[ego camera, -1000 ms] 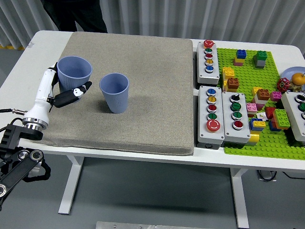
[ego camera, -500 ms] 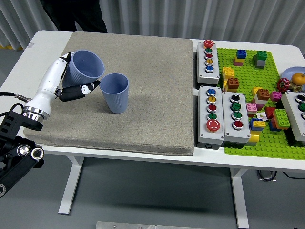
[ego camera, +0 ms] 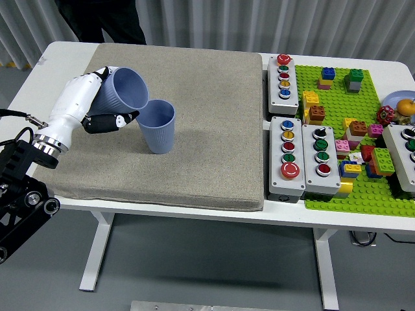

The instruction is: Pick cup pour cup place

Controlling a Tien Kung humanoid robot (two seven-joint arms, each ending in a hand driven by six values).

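Note:
Two blue-grey cups are on the left half of the grey mat. One cup stands upright on the mat. My left hand, white with black fingers, is shut on the other cup, lifted and tilted strongly to the right, with its mouth over the rim of the standing cup. The thumb lies under the tilted cup, the other fingers wrap its far side. What is inside either cup cannot be seen. My right hand is out of view.
Right of the mat stand button boxes and a green baseplate with several loose bricks. A bowl with fruit sits at the right edge. A person in dark clothes stands at the far side.
My left hand has carried its cup to the right and tipped it further over the standing cup. The standing cup has stayed in place.

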